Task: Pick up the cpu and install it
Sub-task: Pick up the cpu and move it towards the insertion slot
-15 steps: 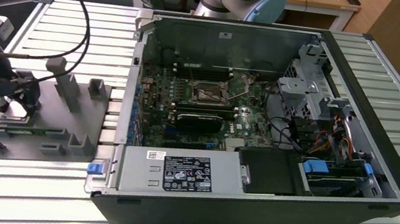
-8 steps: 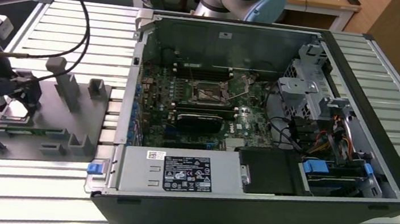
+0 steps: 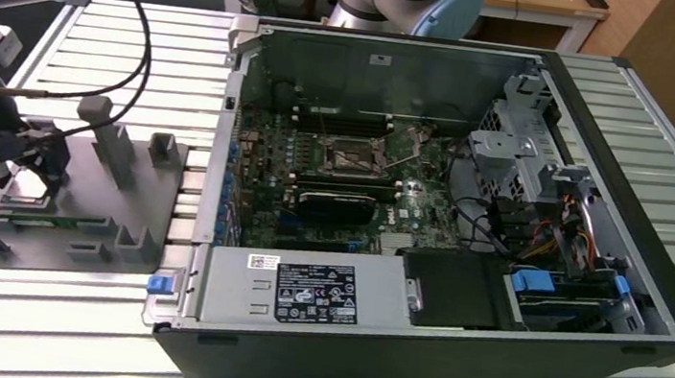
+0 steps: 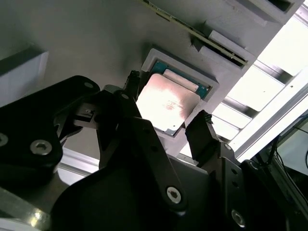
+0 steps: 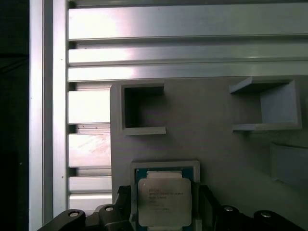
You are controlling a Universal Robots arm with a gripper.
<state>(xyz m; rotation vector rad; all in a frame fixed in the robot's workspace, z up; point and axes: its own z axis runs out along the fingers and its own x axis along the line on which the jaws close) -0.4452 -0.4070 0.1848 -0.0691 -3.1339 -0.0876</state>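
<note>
The cpu [image 5: 164, 200], a small square chip with a shiny silver top, lies flat in a raised square pocket of the grey plastic tray [image 5: 211, 125]. In the second wrist view the cpu [image 4: 166, 103] sits between my two black fingers [image 4: 201, 129]. My gripper [image 5: 163, 204] is open; the jaws straddle the pocket on two opposite sides and a small gap shows at each edge of the chip. In the exterior view my gripper [image 3: 40, 183] hangs low over the tray [image 3: 102, 218] at the exterior view's left, partly hiding the chip there.
An open computer case [image 3: 631, 312] lies at the exterior view's right, its black cpu socket [image 3: 352, 159] mid-motherboard. Upright posts [image 3: 111, 147] stand on the tray. A green memory stick [image 3: 44, 218] rests in a tray slot. The slatted aluminium table [image 5: 183, 29] runs beneath.
</note>
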